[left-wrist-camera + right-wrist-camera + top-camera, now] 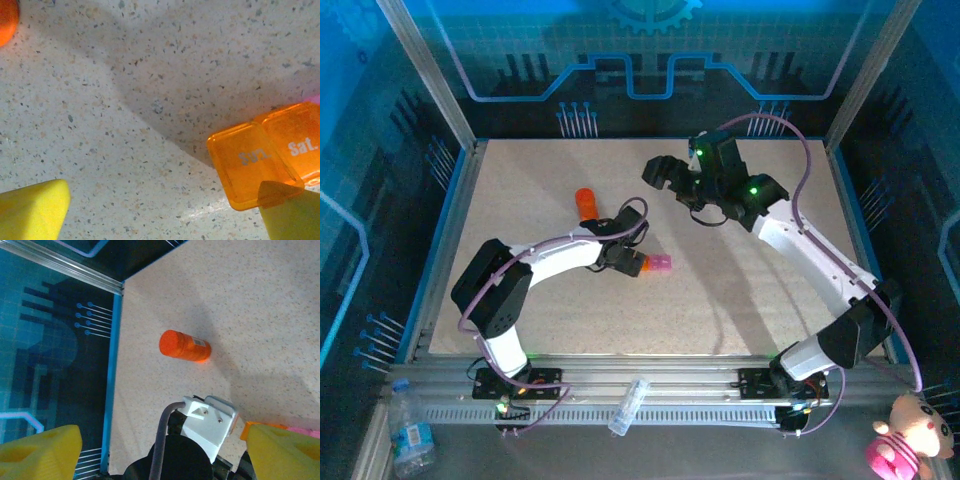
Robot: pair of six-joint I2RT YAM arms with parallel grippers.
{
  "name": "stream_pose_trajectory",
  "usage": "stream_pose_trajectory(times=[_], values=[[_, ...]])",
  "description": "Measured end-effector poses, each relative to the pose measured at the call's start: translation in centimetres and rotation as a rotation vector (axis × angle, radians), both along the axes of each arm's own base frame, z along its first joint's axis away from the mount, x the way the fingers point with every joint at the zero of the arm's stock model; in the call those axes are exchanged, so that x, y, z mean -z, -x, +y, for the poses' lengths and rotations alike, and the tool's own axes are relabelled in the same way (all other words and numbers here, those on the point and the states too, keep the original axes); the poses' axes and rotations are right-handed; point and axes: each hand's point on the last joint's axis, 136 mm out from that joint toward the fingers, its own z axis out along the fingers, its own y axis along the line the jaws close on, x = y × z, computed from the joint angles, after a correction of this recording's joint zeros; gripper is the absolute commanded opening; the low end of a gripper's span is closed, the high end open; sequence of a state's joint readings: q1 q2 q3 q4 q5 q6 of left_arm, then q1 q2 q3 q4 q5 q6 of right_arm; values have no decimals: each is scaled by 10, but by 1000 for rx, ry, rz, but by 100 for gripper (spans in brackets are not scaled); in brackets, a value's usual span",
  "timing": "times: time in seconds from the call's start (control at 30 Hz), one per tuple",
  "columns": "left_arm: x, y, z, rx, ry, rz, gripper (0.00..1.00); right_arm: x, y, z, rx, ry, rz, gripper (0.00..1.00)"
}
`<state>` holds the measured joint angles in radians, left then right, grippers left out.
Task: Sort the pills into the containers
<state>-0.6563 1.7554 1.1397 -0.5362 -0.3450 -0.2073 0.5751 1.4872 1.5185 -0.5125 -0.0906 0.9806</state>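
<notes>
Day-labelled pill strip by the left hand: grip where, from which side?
Probably from straight above, pinching the containers across the short width near the middle box. The strip lies flat, lids up, too low for a side approach; its long edges are straight and parallel. The left hand hovers open at its orange end.

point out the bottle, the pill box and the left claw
bottle (pixel 184 346): right wrist view, its side
pill box (pixel 247 165): left wrist view, end orange lid
left claw (pixel 164 186): left wrist view, midway between fingertips
</notes>
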Motion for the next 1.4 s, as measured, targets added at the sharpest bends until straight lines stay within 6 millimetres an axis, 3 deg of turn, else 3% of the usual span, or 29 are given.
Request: stream_pose_trajectory(times=[0.33, 0.8, 0.93, 1.1, 1.23, 1.4], values=[[-7, -15, 6, -36, 15, -20, 97, -12, 1, 12, -42, -71, -36, 85], [1, -32, 11, -78, 37, -27, 97, 4, 6, 14, -72, -75, -45, 85], [3, -34, 10, -100, 58, -24, 97, 37, 16, 4, -84, -31, -12, 84], [1, -37, 8, -122, 99, -48, 97, 94, 39, -17, -99, 52, 58, 82], [-6, -30, 10, -134, 133, -65, 97, 123, 50, -34, -93, 133, 66, 81], [-16, -26, 12, -141, 166, -102, 97, 156, 50, -49, -92, 250, 92, 77]])
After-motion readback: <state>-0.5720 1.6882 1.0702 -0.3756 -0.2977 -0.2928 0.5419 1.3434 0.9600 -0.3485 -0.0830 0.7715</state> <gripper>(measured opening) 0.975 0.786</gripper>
